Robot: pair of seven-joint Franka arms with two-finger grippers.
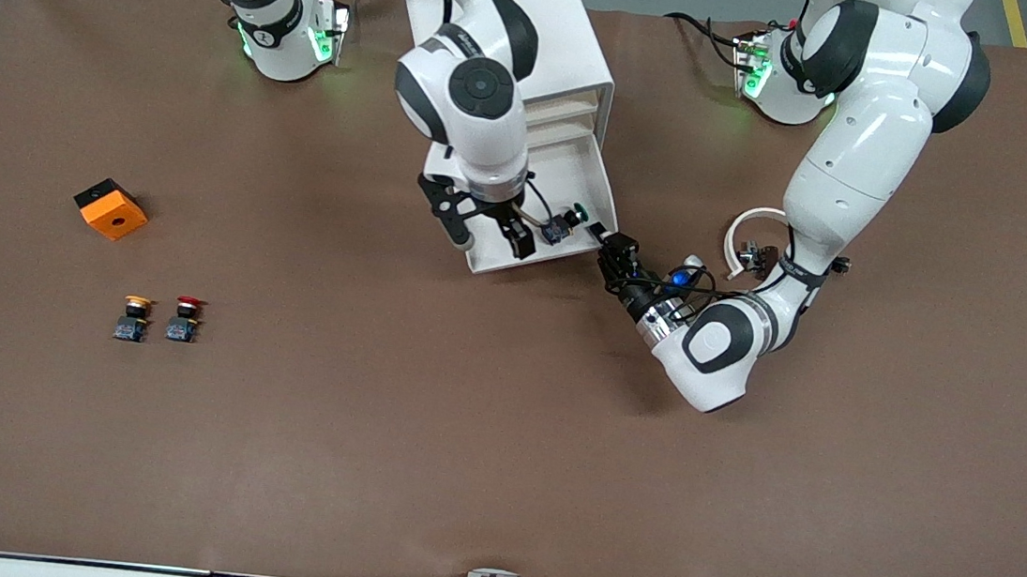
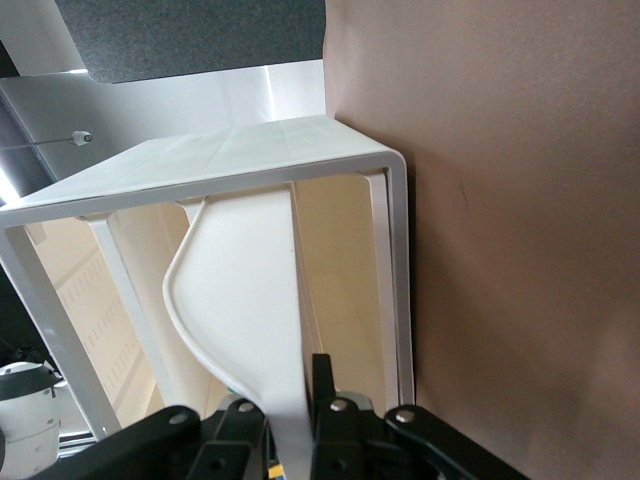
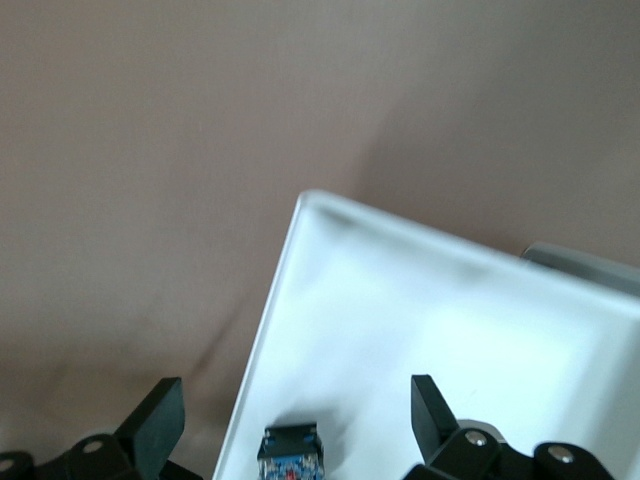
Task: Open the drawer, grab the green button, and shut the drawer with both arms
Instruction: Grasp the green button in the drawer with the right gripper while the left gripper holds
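**A:** Nearest you, the yellow-capped button [image 1: 134, 318] and the red one [image 1: 185, 318] lie on their sides on the matte brown bench [image 1: 495, 475]. Ignore them, they aren't your targets.

**B:** And the left hand [image 1: 603, 239]?

**A:** It's low at the front edge of the drawer [image 1: 516, 265], where a thin white lip meets it. From your wrist view I can't tell whether it grips or has let go.

**B:** The green one?

**A:** Your button [image 1: 567, 223] lies tipped inside the shallow, smooth plastic tray, toward the left arm's end. The glossy mushroom cap points at the tray's side.

**B:** And the right hand [image 1: 490, 241]?

**A:** It's spread wide over the tray, straddling its rim beside the button. I'd judge it is lining up for the pick.
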